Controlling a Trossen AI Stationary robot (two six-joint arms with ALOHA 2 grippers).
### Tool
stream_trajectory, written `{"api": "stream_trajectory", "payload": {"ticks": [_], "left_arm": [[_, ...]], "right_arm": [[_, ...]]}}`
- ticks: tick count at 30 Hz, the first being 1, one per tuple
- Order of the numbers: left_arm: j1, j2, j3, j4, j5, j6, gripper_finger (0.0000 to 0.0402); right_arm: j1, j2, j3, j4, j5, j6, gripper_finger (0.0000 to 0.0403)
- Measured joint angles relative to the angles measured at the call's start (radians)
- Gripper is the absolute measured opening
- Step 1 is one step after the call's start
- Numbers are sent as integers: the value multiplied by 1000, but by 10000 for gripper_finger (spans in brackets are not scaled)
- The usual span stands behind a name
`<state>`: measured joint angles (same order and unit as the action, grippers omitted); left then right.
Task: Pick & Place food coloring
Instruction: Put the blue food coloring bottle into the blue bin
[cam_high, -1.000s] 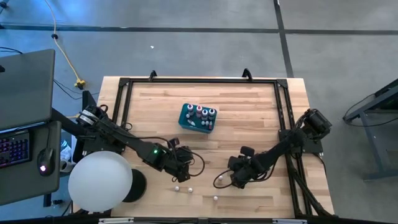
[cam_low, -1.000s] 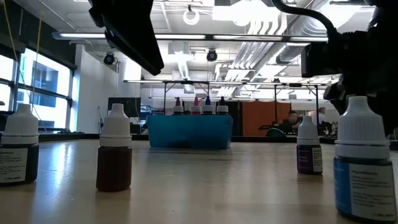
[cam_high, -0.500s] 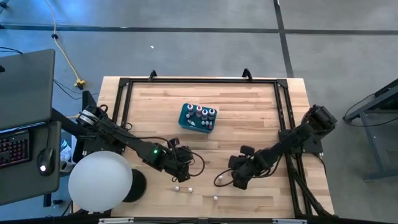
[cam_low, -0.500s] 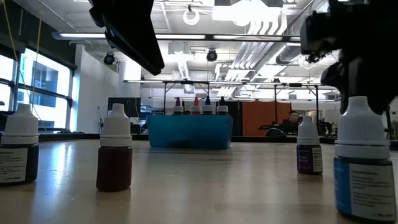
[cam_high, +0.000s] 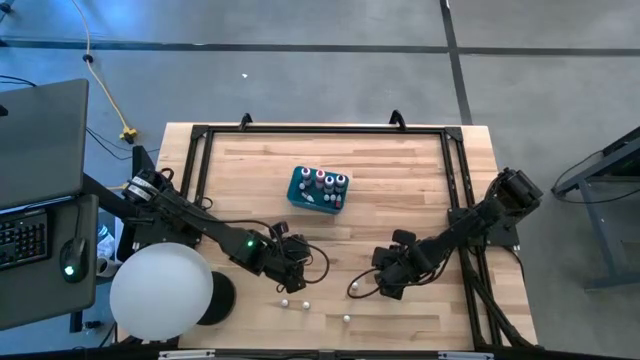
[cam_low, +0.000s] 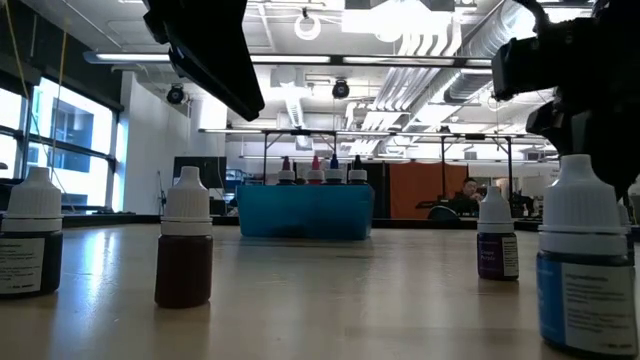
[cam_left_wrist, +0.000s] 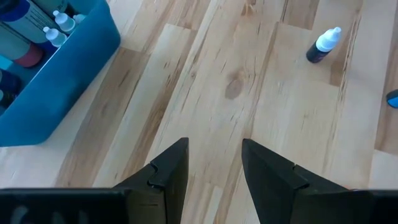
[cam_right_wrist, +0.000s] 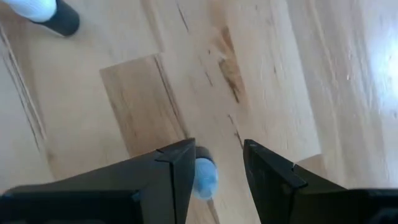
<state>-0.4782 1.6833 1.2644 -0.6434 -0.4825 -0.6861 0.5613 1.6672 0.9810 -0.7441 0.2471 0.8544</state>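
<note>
Several tiny white-capped food coloring bottles stand upright on the wooden table near its near edge: two (cam_high: 285, 302) (cam_high: 305, 306) by my left gripper, one (cam_high: 346, 319) farther right, one (cam_high: 352, 290) at my right gripper. More bottles stand in the teal box (cam_high: 318, 188). My right gripper (cam_right_wrist: 214, 165) is open, and a white-capped bottle (cam_right_wrist: 204, 177) stands between its fingers, close to one of them; whether it touches, I cannot tell. My left gripper (cam_left_wrist: 214, 162) is open over bare wood, between the teal box (cam_left_wrist: 43, 68) and a dark bottle (cam_left_wrist: 323, 46).
A large white ball (cam_high: 160, 290) sits at the table's near left corner. A black frame rail (cam_high: 320, 128) runs along the table's far and side edges. In the low view the loose bottles (cam_low: 185, 250) (cam_low: 497, 245) (cam_low: 585, 270) stand in front of the teal box (cam_low: 305, 210).
My right gripper has shifted slightly toward the table's right edge and has risen a little. The bottles and the teal box have kept their places.
</note>
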Motion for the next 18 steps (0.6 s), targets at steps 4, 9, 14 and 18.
{"api": "stream_trajectory", "payload": {"ticks": [4, 9, 14, 18], "left_arm": [[0, 0, 0, 0, 0, 0, 145], [0, 0, 0, 0, 0, 0, 145], [0, 0, 0, 2, 0, 0, 145], [0, 0, 0, 3, 0, 0, 145]], "right_arm": [[0, -1, -17, 12, -42, 25, 129], [0, -1, -78, 63, -63, 63, 129], [0, -3, -126, 110, -57, 65, 126], [0, -4, -130, 116, -49, 64, 102]]}}
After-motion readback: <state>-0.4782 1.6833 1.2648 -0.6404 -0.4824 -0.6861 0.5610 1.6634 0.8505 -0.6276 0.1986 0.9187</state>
